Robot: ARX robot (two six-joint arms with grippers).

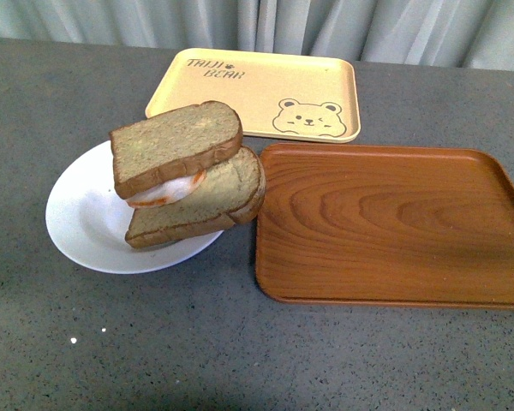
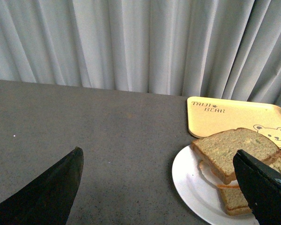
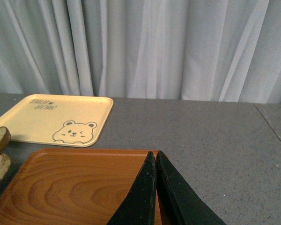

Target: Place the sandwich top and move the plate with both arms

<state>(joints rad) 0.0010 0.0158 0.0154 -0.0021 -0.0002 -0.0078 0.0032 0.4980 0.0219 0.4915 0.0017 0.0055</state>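
The sandwich top [image 1: 176,144], a grey-green speckled slice with brown crust, lies tilted on a white and orange filling over a lower slice [image 1: 207,201]. This stack sits on the right side of the round white plate [image 1: 81,214] and overhangs its rim towards the wooden tray. In the left wrist view my left gripper [image 2: 159,161] is open above the grey table, with the plate [image 2: 189,180] and the sandwich top [image 2: 234,147] by its right finger. My right gripper [image 3: 155,153] is shut and empty over the far edge of the wooden tray [image 3: 75,183]. Neither arm shows in the front view.
A brown wooden tray [image 1: 394,227] lies right of the plate, almost touching the sandwich. A pale yellow bear-print tray [image 1: 257,90] lies behind both. A grey curtain hangs along the table's far edge. Grey tabletop runs in front of and left of the plate.
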